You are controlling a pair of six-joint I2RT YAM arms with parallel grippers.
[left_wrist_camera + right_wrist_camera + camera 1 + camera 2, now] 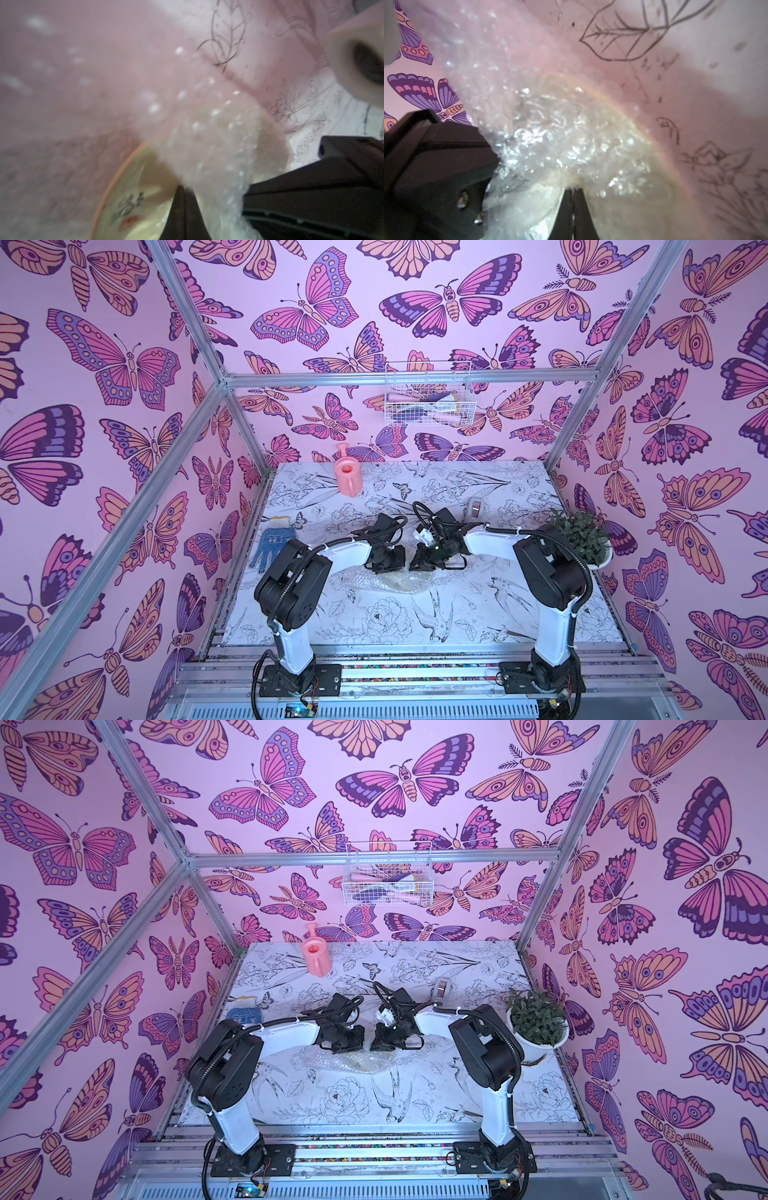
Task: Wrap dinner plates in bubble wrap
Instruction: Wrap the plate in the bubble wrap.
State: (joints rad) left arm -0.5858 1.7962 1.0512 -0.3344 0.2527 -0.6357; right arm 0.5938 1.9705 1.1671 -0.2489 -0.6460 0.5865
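**newbie:** Where's the plate relative to the grippers?

**me:** On my feed the plate [128, 193] lies mid-table, mostly under the crumpled bubble wrap [386, 581]. The left gripper [184, 190] is right over the plate's rim, fingers pinched together on a fold of wrap. The right gripper [573, 191] faces it from just beside and is clamped on the wrap too. I can see the plate showing through the sheet underneath.
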